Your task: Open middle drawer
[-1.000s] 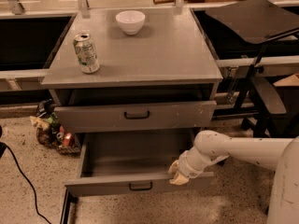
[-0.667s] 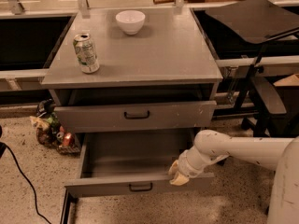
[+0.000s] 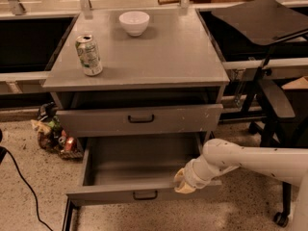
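The middle drawer (image 3: 115, 195) has a low grey front with a small black bar handle (image 3: 145, 195). It stands pulled far out of the grey cabinet, and its empty inside (image 3: 139, 158) shows. Above it is the taller grey front with white scuff marks (image 3: 183, 119), which stands out a little from the cabinet. My gripper (image 3: 185, 182) is at the end of the white arm (image 3: 250, 160), which comes in from the right. It sits at the top rim of the middle drawer's front, right of the handle.
A soda can (image 3: 89, 55) and a white bowl (image 3: 134, 22) stand on the cabinet top (image 3: 159, 57). A black chair (image 3: 274, 100) is close on the right. Bags and clutter (image 3: 53, 134) lie on the floor at the left, with a black cable (image 3: 21, 182).
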{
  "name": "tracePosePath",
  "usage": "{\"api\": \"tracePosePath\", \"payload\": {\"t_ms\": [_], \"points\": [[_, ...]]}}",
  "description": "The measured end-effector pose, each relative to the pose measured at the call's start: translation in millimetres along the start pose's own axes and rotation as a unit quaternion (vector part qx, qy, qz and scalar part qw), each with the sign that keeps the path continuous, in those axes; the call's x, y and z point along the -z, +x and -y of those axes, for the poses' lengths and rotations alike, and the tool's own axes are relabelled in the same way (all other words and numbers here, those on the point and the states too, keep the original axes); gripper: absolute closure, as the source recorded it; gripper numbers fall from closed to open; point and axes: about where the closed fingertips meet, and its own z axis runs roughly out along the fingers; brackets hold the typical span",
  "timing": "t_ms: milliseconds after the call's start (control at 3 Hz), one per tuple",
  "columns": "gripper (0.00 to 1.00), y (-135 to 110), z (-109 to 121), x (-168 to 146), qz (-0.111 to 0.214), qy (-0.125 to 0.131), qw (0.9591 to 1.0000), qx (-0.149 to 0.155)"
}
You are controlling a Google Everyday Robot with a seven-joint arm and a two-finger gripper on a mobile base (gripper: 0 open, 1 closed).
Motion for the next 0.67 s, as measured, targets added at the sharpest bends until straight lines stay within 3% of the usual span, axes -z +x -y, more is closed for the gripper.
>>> {"api": "tracePosePath", "payload": {"t_ms": [667], "points": [[0.58,0.0,0.0,0.0,0.000,0.000,1.0000,0.000]]}}
